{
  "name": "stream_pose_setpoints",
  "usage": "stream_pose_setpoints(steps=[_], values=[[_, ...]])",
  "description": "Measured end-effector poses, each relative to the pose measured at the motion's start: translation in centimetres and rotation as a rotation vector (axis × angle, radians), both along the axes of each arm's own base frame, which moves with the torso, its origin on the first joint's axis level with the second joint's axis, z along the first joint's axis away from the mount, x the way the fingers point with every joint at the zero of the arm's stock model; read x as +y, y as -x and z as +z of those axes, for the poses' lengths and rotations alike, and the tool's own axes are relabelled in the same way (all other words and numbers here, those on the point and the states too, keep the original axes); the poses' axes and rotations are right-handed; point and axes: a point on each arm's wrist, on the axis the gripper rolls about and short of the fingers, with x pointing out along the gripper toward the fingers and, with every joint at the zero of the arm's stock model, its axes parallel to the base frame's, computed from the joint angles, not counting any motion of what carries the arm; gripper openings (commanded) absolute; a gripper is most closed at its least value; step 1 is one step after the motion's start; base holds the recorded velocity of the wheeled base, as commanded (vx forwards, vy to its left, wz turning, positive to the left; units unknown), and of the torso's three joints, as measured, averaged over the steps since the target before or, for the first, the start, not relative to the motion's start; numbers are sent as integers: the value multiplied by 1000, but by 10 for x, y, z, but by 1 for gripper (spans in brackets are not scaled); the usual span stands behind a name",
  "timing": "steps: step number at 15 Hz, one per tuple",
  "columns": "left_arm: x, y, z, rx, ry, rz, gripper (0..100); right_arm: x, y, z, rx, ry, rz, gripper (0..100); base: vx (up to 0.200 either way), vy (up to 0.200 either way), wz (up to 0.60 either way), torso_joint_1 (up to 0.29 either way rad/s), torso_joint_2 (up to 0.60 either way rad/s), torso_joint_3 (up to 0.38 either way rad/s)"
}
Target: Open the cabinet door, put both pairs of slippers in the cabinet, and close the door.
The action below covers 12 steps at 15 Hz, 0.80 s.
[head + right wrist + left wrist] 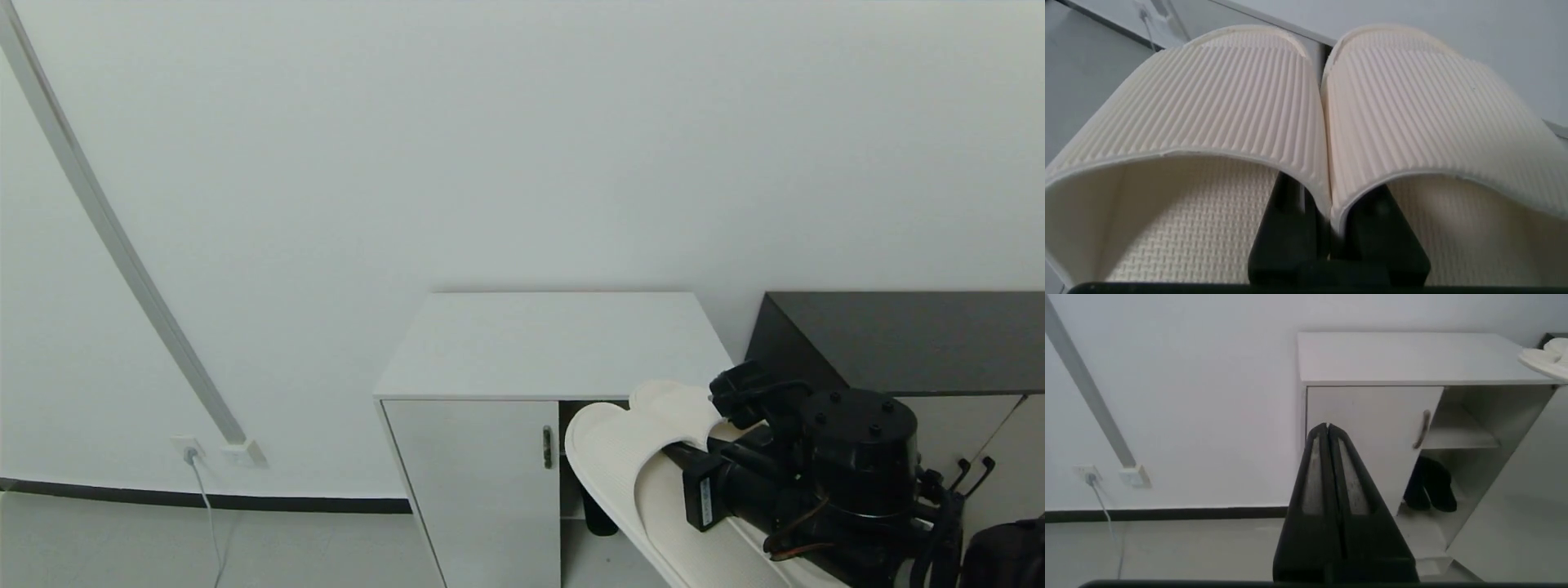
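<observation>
In the lower right of the head view, a pair of cream slippers [629, 465], side by side, with long flat soles and rounded toes, overlapping the front edge of the white cabinet [547, 343] at its open right half. Up close in the right wrist view, broad ribbed straps arching over footbeds stamped with a fine diamond grid, soft and foam-like. Pinched together at the two touching inner strap edges by the right gripper [1323, 229], black fingers [1286, 220] clamped on the slippers at the lower centre of that frame. Boxy, matte and smooth-faced cabinet with a flat slab top; left door [473, 490] shut, slim dark vertical handle [547, 447] at its inner edge. In the left wrist view, right compartment open: a thin white shelf [1462, 434] and, below it on a lower shelf, a dark pair of shoes [1431, 486]. At the lower centre of the same view, the left gripper [1328, 437], two black tapered fingers with grey pads pressed flat together, apart from the cabinet. At the right of the head view, a low unit [898, 335] with a matte black top; at lower left, a white wall socket [189, 447] with a pale cable [208, 514] hanging, and a grey strip [106, 220] slanting up the wall.
</observation>
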Motion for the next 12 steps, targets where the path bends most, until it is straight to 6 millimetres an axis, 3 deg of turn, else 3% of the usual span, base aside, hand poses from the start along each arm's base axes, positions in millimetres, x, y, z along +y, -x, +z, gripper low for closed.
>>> stream_pose_setpoints(steps=[1,12], values=[[0,0,0,0,0,0,0,0,0,0,1,0,1,0,0,-200,0,-2,12,2],[0,0,0,0,3,0,0,-1,1,-2,5,4,5,0,0,0,0,0,0,0]])
